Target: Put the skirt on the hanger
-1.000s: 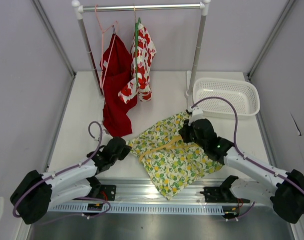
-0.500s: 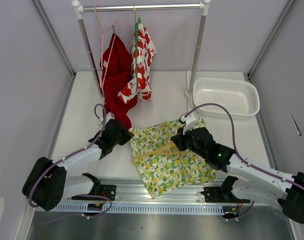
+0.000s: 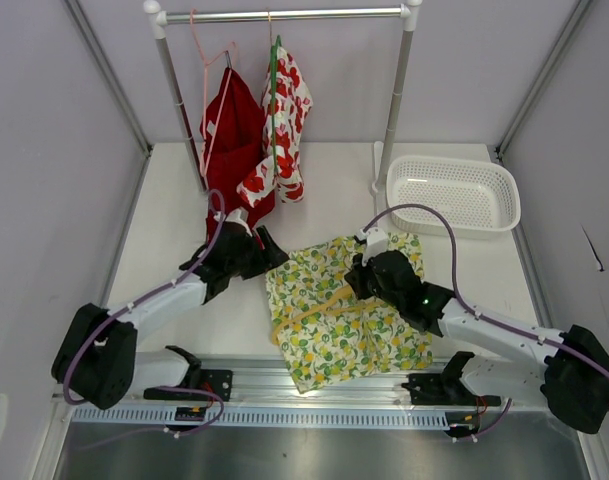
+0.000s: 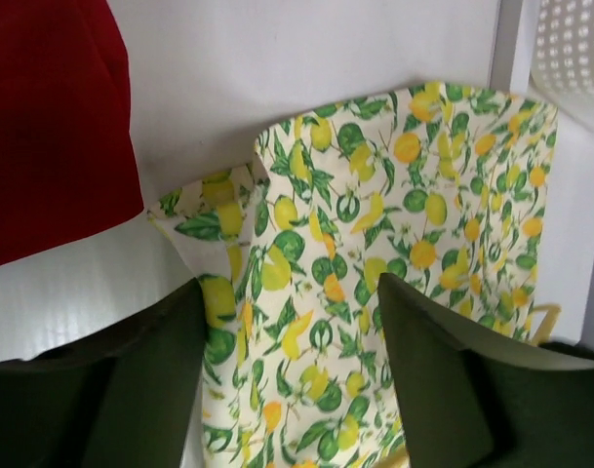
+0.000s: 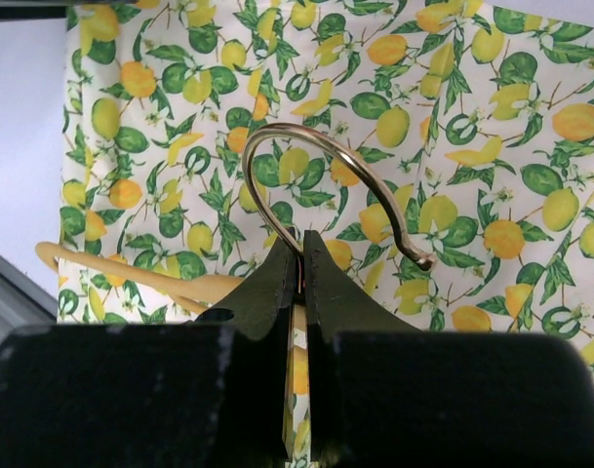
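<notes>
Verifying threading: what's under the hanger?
The skirt lies under the hanger hook and its visible arm. The hanger's other arm is hidden behind the right pincer, so whether cloth covers it is unclear.

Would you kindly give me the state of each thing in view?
skirt, spread on the table.
hanger, lying across the skirt.
right gripper, jaws shut on the hanger's hook.
left gripper, jaws open above the skirt.
red garment, hanging on the rail.
flowered garment, hanging on the rail.
</notes>
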`<state>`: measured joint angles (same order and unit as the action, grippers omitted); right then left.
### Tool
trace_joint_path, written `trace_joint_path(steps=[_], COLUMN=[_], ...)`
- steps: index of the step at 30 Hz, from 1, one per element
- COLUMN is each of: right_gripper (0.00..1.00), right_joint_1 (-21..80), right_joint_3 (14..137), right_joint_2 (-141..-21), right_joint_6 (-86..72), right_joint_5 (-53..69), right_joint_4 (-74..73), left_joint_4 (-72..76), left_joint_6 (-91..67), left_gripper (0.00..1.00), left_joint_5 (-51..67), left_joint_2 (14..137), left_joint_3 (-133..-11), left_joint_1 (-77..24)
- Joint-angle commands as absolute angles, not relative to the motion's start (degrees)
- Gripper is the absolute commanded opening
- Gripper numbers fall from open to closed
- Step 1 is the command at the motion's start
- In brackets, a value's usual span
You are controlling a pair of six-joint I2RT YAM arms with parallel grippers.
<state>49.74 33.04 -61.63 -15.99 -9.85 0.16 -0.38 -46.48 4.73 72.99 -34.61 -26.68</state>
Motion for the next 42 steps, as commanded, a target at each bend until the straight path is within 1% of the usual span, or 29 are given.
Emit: trace_joint_path(steps=[1,2,3,8,10,13,15,16,19,22,27,35,39,42], right_gripper=[0.0,0.0,0.0,0.0,0.0,0.0,0.0,0.0,0.0,0.0,0.0,0.0,0.0,0.0], right_joint_1=[47.7,47.3,46.8,43.8,43.0,41.8,41.5,41.5,41.3,41.2,41.2,41.0,40.8,40.9], right_joint_3=[34.4,34.9,35.9,39.4,40.5,42.4,43.3,44.3,45.4,46.3,47.2,47.8,47.8,47.7], right_joint_2=[-63.7,-64.3,-65.6,-70.0,-71.7,-74.0,-75.1,-76.2,-77.4,-78.7,-79.6,-80.4,-80.6,-80.7], right_joint_6=[-16.8,-16.9,-17.0,-17.1,-17.0,-17.1,-16.9,-16.8,-16.7,-16.8,-16.8,-17.1,-17.2,-17.3], right_joint_5=[-10.2,-10.0,-10.1,-9.5,-8.9,-7.9,-7.6,-7.7,-7.6,-7.6,-7.6,-7.3,-7.1,-7.0], right_joint_4=[4.8,5.1,5.5,6.7,7.8,8.8,9.2,9.1,9.3,9.5,9.5,9.9,10.1,10.3], left_joint_4=[-3.2,-4.6,-5.6,-15.7,-17.6,-19.8,-21.2,-22.0,-24.6,-25.8,-25.3,-21.0,-22.0,-21.4], left_joint_6=[-40.9,-40.3,-39.7,-38.4,-39.0,-40.6,-43.0,-44.2,-49.5,-54.3,-61.4,-70.5,-76.2,-78.1], left_gripper=[0.77,0.79,0.8,0.79,0.8,0.79,0.79,0.79,0.79,0.8,0.8,0.76,0.74,0.73], left_joint_5=[6.8,6.2,6.0,3.3,2.4,4.9,4.7,3.6,-1.8,-4.2,-6.1,-6.5,-8.3,-8.7], left_joint_2=[66.7,63.8,62.3,54.1,48.7,43.3,40.5,40.0,38.4,36.2,35.1,40.2,41.2,42.3], left_joint_3=[-35.3,-35.5,-35.4,-34.3,-31.7,-27.8,-26.2,-24.6,-22.6,-19.2,-16.3,-14.8,-15.1,-14.6], left_joint_1=[-26.2,-26.2,-26.2,-26.2,-26.2,-26.8,-31.1,-35.6,-43.1,-46.3,-50.4,-60.1,-65.7,-67.3])
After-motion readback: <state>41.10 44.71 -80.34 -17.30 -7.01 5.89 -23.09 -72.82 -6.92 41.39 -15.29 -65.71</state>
